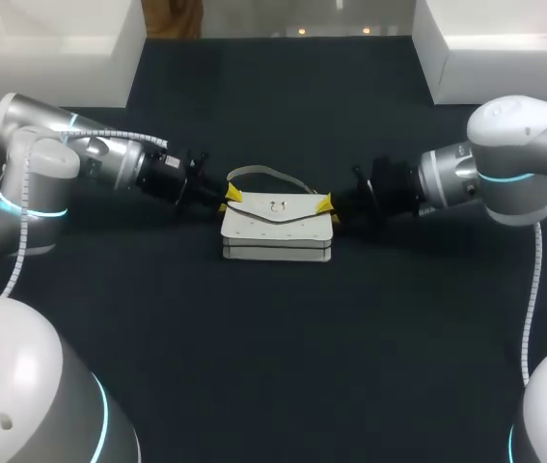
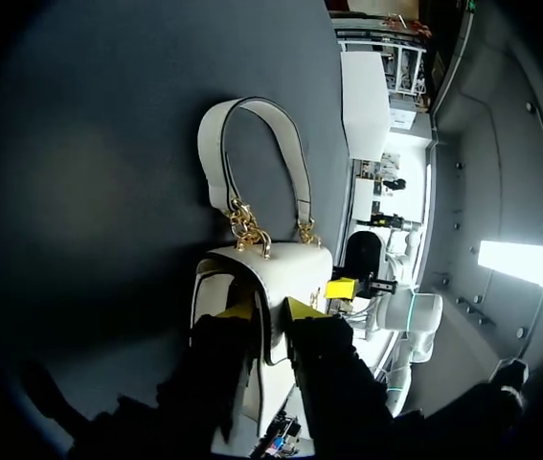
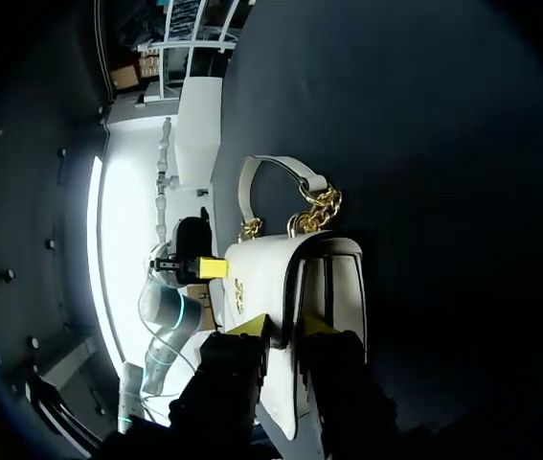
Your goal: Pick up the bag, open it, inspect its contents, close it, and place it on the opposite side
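Surface: plain dark table (image 1: pixel 273 367), taking up pretty much the whole head view.
Bag: small white bag (image 1: pixel 275 230) sitting on the table right around the middle of the frame, a bit above centre. The front flap faces the camera, with a little metal clasp on it.
Arms: left arm (image 1: pixel 80 159) comes in from the left edge and right arm (image 1: pixel 485 174) from the right edge. Both stretch toward the middle and meet at the bag's two ends.
Left gripper: left gripper (image 1: pixel 232 195) is at the bag's upper left corner. In its own wrist view, the left gripper (image 2: pixel 271 311) has its yellow tips pinched onto the bag (image 2: pixel 290 268), with the dark-trimmed end edge running between them, so it's clamped on.
Right gripper: same deal mirrored. The right gripper (image 1: pixel 325 204) is at the upper right corner, and up close the right gripper (image 3: pixel 283 326) is squeezed on the bag (image 3: pixel 271 278) end edge.
Handle: white handle (image 1: pixel 271 174) loops behind the bag, lying on the table toward the far side.
Chain: gold chain links (image 2: pixel 247 228) join the handle (image 2: pixel 210 144) to the bag's top.
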You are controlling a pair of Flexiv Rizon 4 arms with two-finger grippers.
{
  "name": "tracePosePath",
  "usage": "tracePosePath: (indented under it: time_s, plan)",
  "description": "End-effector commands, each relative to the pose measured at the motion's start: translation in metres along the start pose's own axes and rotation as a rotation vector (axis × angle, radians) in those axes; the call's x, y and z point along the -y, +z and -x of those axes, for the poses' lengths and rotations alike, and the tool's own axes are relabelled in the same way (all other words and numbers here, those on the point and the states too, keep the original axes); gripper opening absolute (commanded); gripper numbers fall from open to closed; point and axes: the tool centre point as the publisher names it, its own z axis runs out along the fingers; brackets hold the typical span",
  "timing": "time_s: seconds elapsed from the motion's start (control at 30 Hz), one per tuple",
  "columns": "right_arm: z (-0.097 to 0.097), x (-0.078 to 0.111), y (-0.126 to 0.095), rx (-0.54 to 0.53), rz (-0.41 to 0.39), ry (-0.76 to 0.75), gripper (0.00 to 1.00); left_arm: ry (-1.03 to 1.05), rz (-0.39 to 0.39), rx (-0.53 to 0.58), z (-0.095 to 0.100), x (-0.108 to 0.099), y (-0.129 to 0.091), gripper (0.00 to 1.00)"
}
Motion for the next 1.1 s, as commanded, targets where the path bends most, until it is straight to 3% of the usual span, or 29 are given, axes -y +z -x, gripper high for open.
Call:
tracePosePath:
  time_s: [0.03, 0.13, 0.43, 0.5, 0.57, 0.6, 0.87, 0.9, 0.93, 0.97, 1.0, 1.1]
  plan:
    - [-0.002, 0.0, 0.001, -0.007, 0.006, 0.003, 0.47, 0.01, -0.02, -0.007, -0.002, -0.009, 0.0, 0.4]
    - [-0.003, 0.0, -0.002, -0.014, 0.013, 0.006, 0.49, 0.015, -0.024, -0.018, -0.003, -0.011, -0.002, 0.47]
    - [-0.003, -0.001, 0.002, -0.023, 0.01, 0.013, 0.33, 0.001, -0.036, -0.015, 0.001, -0.007, 0.003, 0.33]
    - [-0.002, -0.001, 0.004, -0.02, 0.006, 0.016, 0.25, -0.007, -0.047, -0.012, 0.003, -0.005, 0.003, 0.22]
    - [0.0, -0.002, 0.005, -0.02, 0.004, 0.02, 0.0, -0.011, -0.047, -0.015, 0.003, -0.004, 0.003, 0.05]
    - [0.0, -0.002, 0.005, -0.021, 0.007, 0.023, 0.0, -0.012, -0.051, -0.015, 0.004, -0.004, 0.003, 0.0]
    - [-0.003, 0.001, -0.001, -0.026, 0.016, 0.018, 0.0, -0.008, -0.046, -0.015, 0.0, -0.009, -0.004, 0.02]
    - [-0.004, 0.001, -0.003, -0.026, 0.017, 0.018, 0.0, -0.006, -0.044, -0.015, -0.001, -0.01, -0.005, 0.29]
    - [-0.005, 0.001, -0.003, -0.026, 0.018, 0.018, 0.17, -0.004, -0.044, -0.015, -0.002, -0.011, -0.006, 0.78]
    - [-0.005, 0.002, -0.005, -0.024, 0.022, 0.019, 0.44, 0.001, -0.042, -0.016, -0.004, -0.013, -0.008, 1.0]
    - [-0.006, 0.004, -0.007, -0.018, 0.026, 0.02, 1.0, 0.007, -0.041, -0.016, -0.007, -0.016, -0.011, 1.0]
    - [-0.008, 0.008, -0.012, -0.008, 0.036, 0.018, 1.0, 0.017, -0.031, -0.02, -0.011, -0.022, -0.019, 1.0]
